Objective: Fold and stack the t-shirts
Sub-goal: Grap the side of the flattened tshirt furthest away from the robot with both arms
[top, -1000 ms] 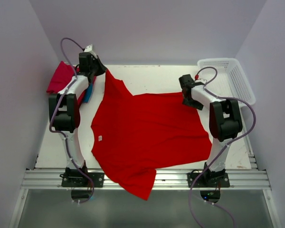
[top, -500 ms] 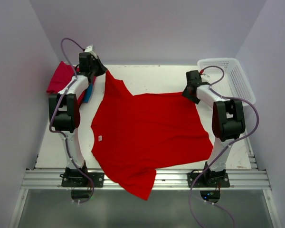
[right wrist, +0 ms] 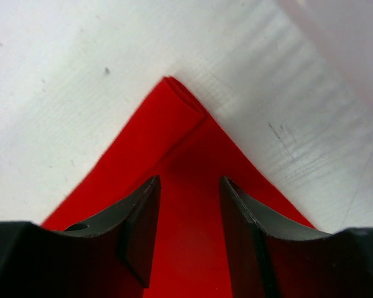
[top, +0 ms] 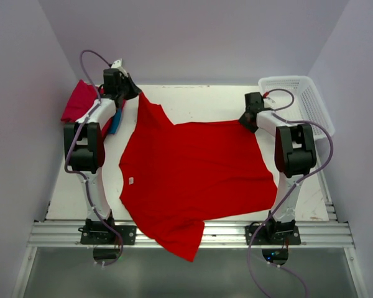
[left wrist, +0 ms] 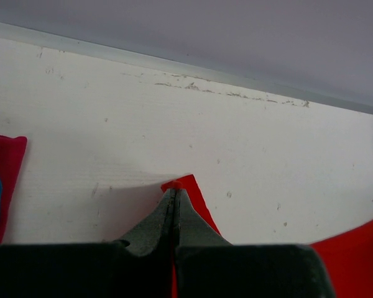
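The large bright red t-shirt (top: 193,167) lies spread across the table, its near hem hanging over the front rail. My left gripper (top: 135,93) is shut on the shirt's far left corner, and a red tip (left wrist: 188,186) pokes out past the shut jaws (left wrist: 174,194). My right gripper (top: 245,121) is at the shirt's far right corner (right wrist: 180,108). Its fingers stand open (right wrist: 189,183) with flat red cloth between them. A crimson-pink t-shirt (top: 79,100) and a teal-blue one (top: 116,121) lie at the far left.
A white mesh basket (top: 301,102) stands at the far right corner of the table. The back wall runs close behind both grippers. Bare white table (top: 199,102) shows between the shirt's two far corners.
The right gripper has shifted a little toward the back onto the shirt's far right corner, and its jaws have narrowed. The left gripper and the shirt have stayed put.
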You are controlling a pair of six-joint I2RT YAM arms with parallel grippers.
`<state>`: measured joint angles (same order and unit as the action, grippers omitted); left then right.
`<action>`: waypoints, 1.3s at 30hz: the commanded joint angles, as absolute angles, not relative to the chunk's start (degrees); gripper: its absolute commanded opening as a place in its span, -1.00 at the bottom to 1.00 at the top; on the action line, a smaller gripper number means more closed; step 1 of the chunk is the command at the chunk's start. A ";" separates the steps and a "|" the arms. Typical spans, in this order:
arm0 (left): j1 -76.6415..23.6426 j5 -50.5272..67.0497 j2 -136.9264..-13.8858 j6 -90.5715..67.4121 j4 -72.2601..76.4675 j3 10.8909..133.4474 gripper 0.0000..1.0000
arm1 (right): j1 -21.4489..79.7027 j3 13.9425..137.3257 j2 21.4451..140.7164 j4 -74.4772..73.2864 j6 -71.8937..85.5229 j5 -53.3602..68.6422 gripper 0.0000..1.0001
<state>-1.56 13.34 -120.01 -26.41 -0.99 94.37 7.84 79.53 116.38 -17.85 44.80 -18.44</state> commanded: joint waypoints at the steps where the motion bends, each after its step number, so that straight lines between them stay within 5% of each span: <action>1: -1.05 14.94 -117.51 -26.98 0.53 94.40 -1.00 | 6.94 82.97 118.03 -15.21 46.32 -18.81 -0.06; 39: -1.23 14.85 -117.86 -27.07 0.97 93.52 -1.00 | 4.57 82.54 115.86 -18.11 47.73 -23.12 -0.24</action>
<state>-1.56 14.33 -120.01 -26.44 -0.97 93.86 5.32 85.54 120.25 -16.49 45.67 -20.23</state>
